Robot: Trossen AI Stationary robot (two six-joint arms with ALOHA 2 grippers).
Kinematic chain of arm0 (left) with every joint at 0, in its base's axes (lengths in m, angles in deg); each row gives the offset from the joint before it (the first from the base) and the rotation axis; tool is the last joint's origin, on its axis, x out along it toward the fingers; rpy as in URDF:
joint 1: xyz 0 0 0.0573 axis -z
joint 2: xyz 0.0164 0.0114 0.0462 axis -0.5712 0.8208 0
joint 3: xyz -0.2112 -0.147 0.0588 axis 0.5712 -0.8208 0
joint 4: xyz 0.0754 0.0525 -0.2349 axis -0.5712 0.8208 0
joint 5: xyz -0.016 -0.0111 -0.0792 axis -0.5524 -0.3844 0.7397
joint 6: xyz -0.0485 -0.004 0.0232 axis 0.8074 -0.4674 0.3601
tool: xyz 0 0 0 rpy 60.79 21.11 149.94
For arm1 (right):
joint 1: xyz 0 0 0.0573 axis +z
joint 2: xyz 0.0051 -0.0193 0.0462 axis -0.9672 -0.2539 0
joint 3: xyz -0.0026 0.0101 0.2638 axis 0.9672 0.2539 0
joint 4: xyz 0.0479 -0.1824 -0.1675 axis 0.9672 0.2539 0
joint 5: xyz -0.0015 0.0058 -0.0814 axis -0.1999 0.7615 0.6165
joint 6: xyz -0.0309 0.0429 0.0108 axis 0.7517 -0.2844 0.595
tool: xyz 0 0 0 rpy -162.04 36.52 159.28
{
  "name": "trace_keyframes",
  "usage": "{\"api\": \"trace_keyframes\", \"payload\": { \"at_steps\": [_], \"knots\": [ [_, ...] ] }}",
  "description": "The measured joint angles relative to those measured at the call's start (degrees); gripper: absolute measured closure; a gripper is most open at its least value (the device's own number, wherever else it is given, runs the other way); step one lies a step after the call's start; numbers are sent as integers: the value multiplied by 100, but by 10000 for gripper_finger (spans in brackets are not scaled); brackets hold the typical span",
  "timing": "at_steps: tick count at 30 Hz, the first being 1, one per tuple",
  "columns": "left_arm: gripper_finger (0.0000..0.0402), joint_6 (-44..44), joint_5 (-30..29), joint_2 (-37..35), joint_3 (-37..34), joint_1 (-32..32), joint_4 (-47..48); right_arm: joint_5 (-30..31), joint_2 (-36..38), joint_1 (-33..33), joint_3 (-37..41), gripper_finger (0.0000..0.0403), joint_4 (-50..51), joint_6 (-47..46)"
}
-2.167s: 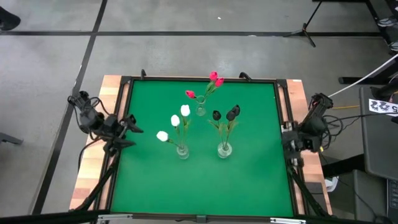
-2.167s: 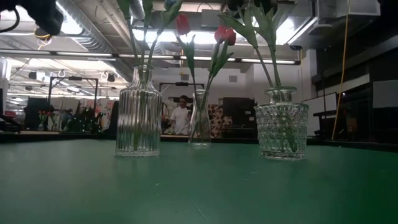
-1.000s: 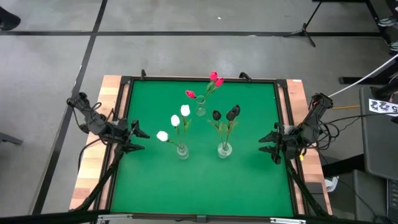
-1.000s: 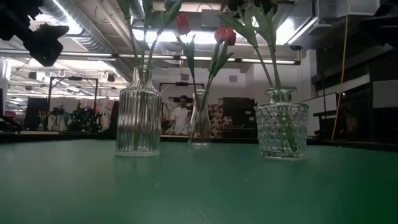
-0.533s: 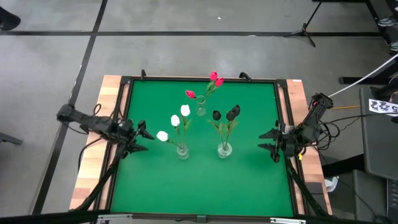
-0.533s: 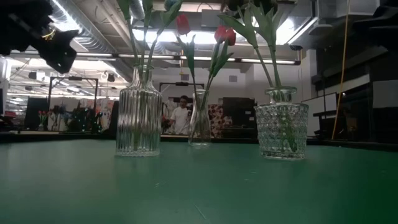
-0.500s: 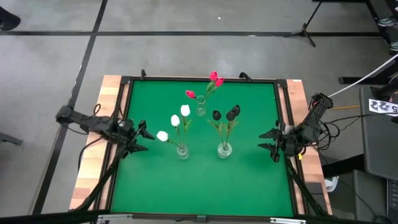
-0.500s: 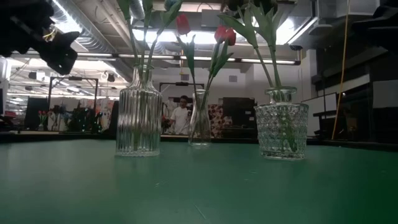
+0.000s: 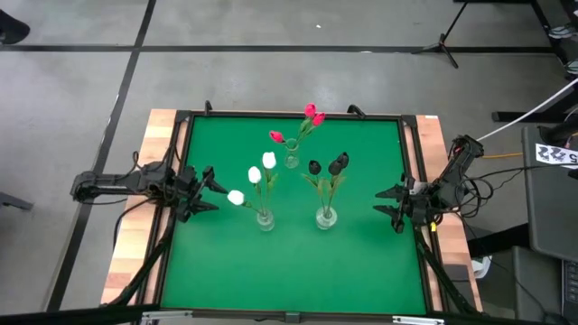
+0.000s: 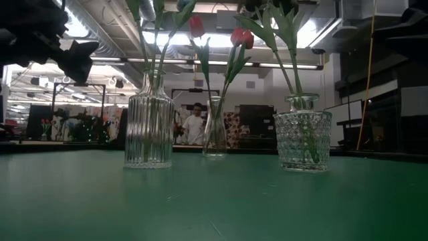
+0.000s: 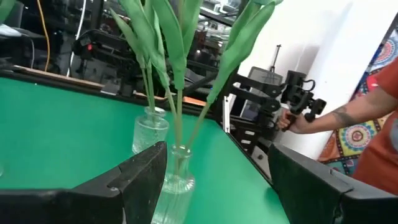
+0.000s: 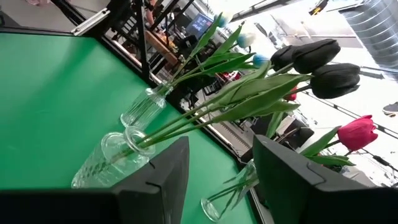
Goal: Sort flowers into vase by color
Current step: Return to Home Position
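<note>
Sorting looks done: the white tulips [image 9: 255, 175] stand in the ribbed glass vase [image 9: 265, 219], the black tulips [image 9: 336, 164] in the knobbly cut-glass vase [image 9: 326, 217], and the red-pink tulips [image 9: 312, 114] in the slim smooth vase [image 9: 291, 161], all on the green table [image 9: 289, 271]. The left hand [image 9: 209, 190] and right hand [image 9: 379, 201] hover at opposite table edges, both partly open and empty. What remains, I judge, is folding both arms home, clear of the thin stems.

On the table [image 9: 361, 262] you see the left vase [image 9: 265, 219] and right vase [image 9: 326, 217] side by side in front, the rear vase [image 9: 291, 162] behind and between them (flowers [image 9: 269, 160] stand in each); left gripper [image 9: 213, 190] and right gripper [image 9: 377, 202] flank them, well apart.
</note>
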Motion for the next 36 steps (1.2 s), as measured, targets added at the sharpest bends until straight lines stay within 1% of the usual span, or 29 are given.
{"api": "trace_keyframes", "payload": {
  "at_steps": [5,7,11,13,14,15,16,19,21,23,26,28,32,36],
  "knots": [
    [128,-43,1,0,0,7,0,-10,0,1,0,226,177,-8],
    [128,-20,-4,0,0,11,2,203,0,-1,0,226,203,-7],
    [128,137,-28,0,0,11,4,845,0,-1,0,226,288,-5],
    [128,154,-28,0,0,11,5,902,0,-17,2,226,280,-5],
    [128,157,-30,0,0,11,6,787,0,-64,2,226,256,-49],
    [128,180,-30,0,0,11,6,534,0,-144,2,226,221,-176],
    [128,199,-31,0,0,11,7,131,0,-251,2,226,174,-310],
    [128,162,-34,0,0,11,7,-1455,0,-748,0,226,52,-446],
    [128,175,-36,0,0,11,7,-2283,0,-1215,0,226,-37,-445],
    [128,274,-37,0,0,11,7,-2730,0,-1712,0,226,23,-488],
    [128,392,-53,0,0,11,9,-3169,0,-2463,0,226,175,-730],
    [128,406,-52,0,0,11,9,-3610,0,-2889,0,226,228,-767],
    [128,455,-52,0,0,11,9,-4513,0,-3637,0,226,347,-805],
    [128,955,-52,0,0,11,9,-5313,0,-4251,0,226,343,-1026]
  ]
}}
